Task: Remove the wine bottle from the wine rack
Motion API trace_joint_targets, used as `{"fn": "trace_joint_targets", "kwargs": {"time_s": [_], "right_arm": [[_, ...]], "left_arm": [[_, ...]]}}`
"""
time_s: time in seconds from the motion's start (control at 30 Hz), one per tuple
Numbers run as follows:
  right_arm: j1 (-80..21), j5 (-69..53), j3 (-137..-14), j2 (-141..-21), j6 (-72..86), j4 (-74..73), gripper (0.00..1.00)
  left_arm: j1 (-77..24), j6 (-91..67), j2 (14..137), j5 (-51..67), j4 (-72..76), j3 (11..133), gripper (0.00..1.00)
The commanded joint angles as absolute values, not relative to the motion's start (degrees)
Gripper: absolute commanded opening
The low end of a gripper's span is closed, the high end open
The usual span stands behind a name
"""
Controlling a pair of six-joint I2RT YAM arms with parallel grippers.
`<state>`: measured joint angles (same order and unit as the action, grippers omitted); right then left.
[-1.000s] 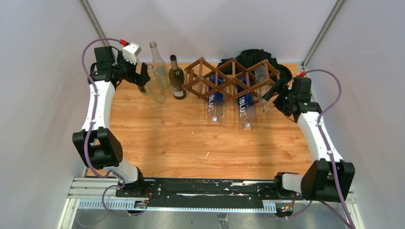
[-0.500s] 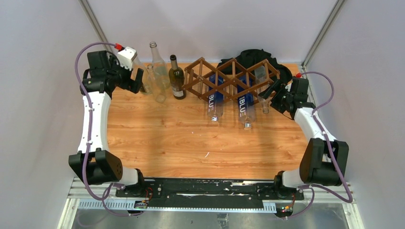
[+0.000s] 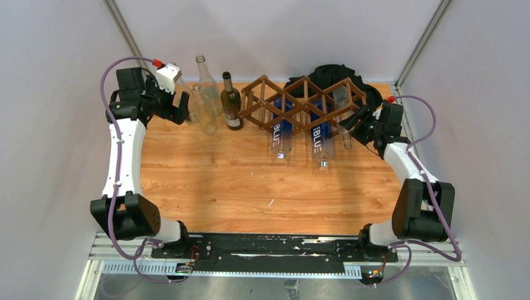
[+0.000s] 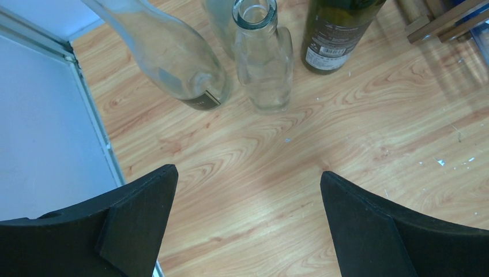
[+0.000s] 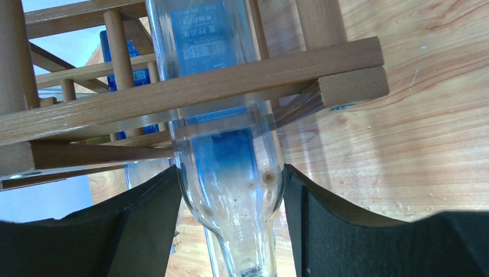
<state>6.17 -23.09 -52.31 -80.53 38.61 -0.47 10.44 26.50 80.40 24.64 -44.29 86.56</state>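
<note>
We read "BLUE" in white on the left bottle (image 3: pixel 279 134) and middle bottle in the wine rack (image 3: pixel 262 87), twelve to one o'clock. Other labels are illegible.

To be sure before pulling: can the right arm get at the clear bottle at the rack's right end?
Probably yes: the right gripper sits against both sides of the clear bottle, just outside the rack.

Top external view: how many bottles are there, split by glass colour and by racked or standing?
Racked clear bottles: 3
Standing clear bottles: 3
Standing dark green bottle: 1
Total: 7
</note>
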Motion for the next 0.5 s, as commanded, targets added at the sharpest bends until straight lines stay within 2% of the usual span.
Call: {"fn": "trace_joint_targets", "kwargs": {"time_s": [0.0, 0.1, 0.17, 0.27, 0.37, 0.47], "right_arm": [[6.1, -23.2, -50.6, -81.1, 40.0, 3.1, 0.66], [5.3, -22.8, -50.8, -81.7, 39.8, 3.3, 0.67], [4.8, -22.4, -51.0, -82.1, 39.6, 3.3, 0.74], [4.3, -21.8, -51.0, -82.1, 39.6, 3.3, 0.77], [4.3, -21.2, -51.1, -82.2, 39.6, 2.8, 0.71], [4.3, -20.2, -50.5, -81.1, 39.5, 2.6, 0.6]], "left_arm": [[10.6, 26.5, 79.6, 26.6, -45.3, 85.9, 1.0], [10.6, 26.7, 79.6, 27.2, -45.5, 85.4, 1.0], [10.5, 26.7, 79.3, 27.6, -45.6, 85.1, 1.0], [10.1, 26.9, 79.0, 27.9, -45.9, 84.9, 1.0], [9.5, 27.3, 78.9, 28.1, -46.3, 84.8, 1.0], [8.9, 27.6, 78.8, 27.7, -46.3, 84.7, 1.0]]}}
